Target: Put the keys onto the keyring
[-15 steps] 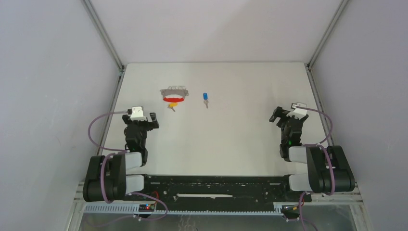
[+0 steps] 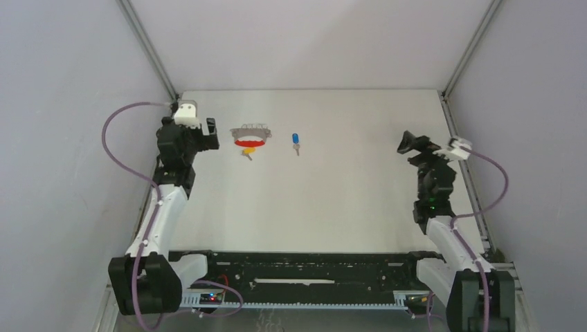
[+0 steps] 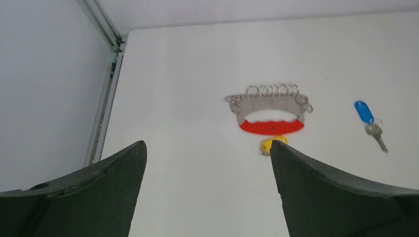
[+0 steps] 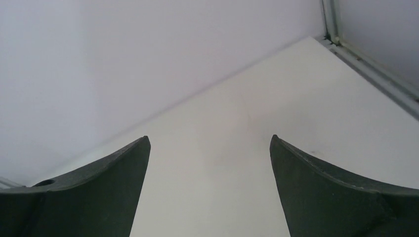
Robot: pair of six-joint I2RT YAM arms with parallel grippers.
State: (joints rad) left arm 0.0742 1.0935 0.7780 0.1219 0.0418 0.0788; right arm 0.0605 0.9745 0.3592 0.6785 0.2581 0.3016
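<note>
Yellow key (image 2: 249,150) beside keyring (image 2: 250,135), blue key (image 2: 295,140) apart

On the table (image 2: 332,207), the keyring (image 2: 250,135) lies at the back left, with one key (image 2: 248,153) just in front of it, the other key (image 2: 296,144) apart to its right, and the left gripper (image 2: 211,135) just beside its left end.

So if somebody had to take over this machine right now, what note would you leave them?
Left pincer: open, empty, up by the left side of the keyring.
Right pincer: open, empty, over the right side of the table, far from the keys.
Keyring: flat on the table, towards the far left.
Yellow key: lying right beside the keyring's red edge.
Blue key: lying on its own to the right of the keyring, not touching it.
Done: nothing; neither key looks attached.
Left: pick up each key and get it onto the keyring.
</note>
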